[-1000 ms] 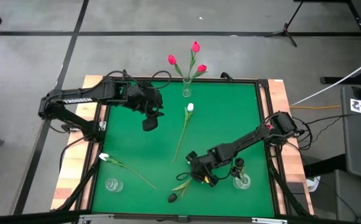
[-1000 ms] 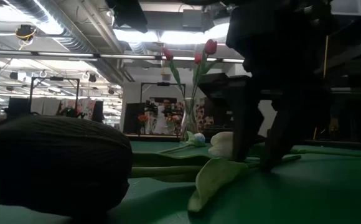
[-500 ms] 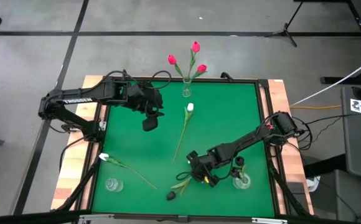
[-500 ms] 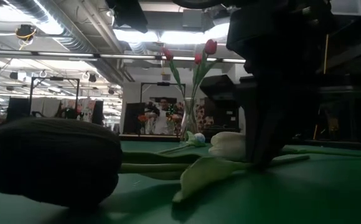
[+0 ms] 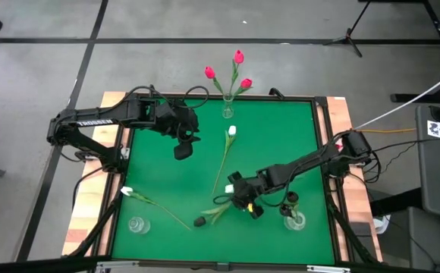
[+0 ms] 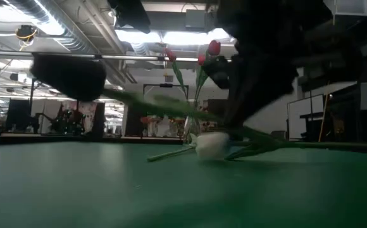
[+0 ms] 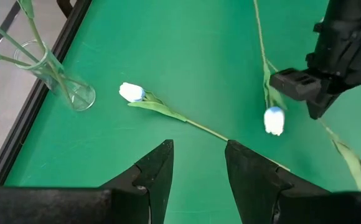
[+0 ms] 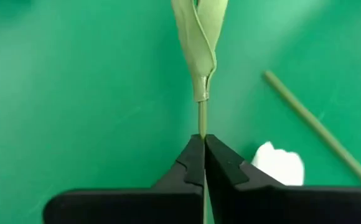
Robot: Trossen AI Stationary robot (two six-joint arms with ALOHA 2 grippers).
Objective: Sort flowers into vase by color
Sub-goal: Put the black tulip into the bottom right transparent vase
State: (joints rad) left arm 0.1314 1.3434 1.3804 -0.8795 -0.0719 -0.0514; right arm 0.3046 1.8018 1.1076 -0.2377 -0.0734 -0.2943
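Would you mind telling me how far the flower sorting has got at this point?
Done: three pink-red tulips stand in the far vase, and dark flowers sit in the right-hand vase. In hand: the right gripper is shut on the black tulip by its stem, lifted off the mat. Left: three white tulips lie on the mat, and the near-left vase is empty. The left gripper waits, open.

In the low view the black tulip [image 6: 69,76] is blurred to a dark smear, and the right gripper [image 6: 243,120] is only a dark mass. In the right wrist view the clamped stem [image 8: 201,121] is cut off, its flower head unseen. The white bud [image 8: 281,167] is partly hidden.
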